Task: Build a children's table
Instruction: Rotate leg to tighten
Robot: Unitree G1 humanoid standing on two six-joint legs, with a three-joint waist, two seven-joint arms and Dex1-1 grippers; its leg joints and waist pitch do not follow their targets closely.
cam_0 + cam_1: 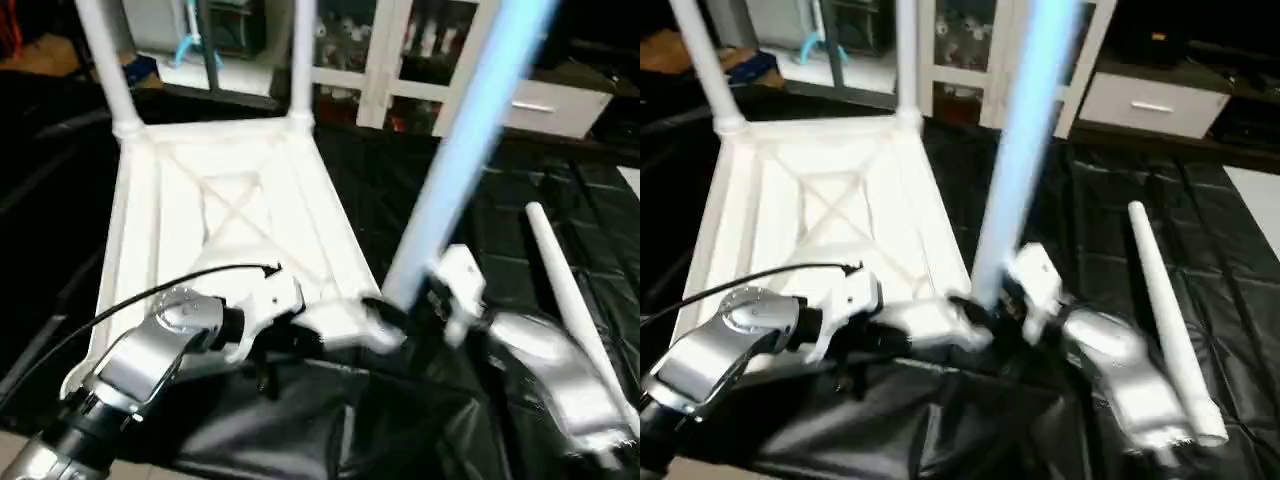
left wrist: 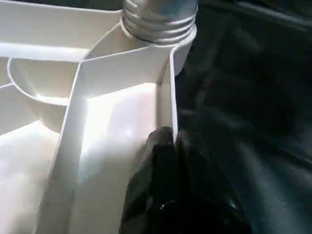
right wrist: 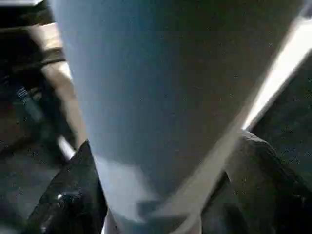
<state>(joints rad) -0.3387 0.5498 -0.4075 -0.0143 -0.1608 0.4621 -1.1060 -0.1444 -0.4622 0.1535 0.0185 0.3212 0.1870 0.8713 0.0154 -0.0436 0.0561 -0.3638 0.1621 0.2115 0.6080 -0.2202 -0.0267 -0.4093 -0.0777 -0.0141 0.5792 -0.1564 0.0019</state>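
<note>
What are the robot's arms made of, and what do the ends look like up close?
Both forearms are rounded, shiny silver shells: the left arm and the right arm. Each ends in a white wrist block, and a thin black cable arcs over the left one. The left tool has two glossy black, blunt-tipped fingers. The right tool has black fingers too.

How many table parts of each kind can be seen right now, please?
Table top: 1
Legs standing in the top's corner sockets: 3
Loose leg lying on the black sheet: 1
Total: 5
</note>
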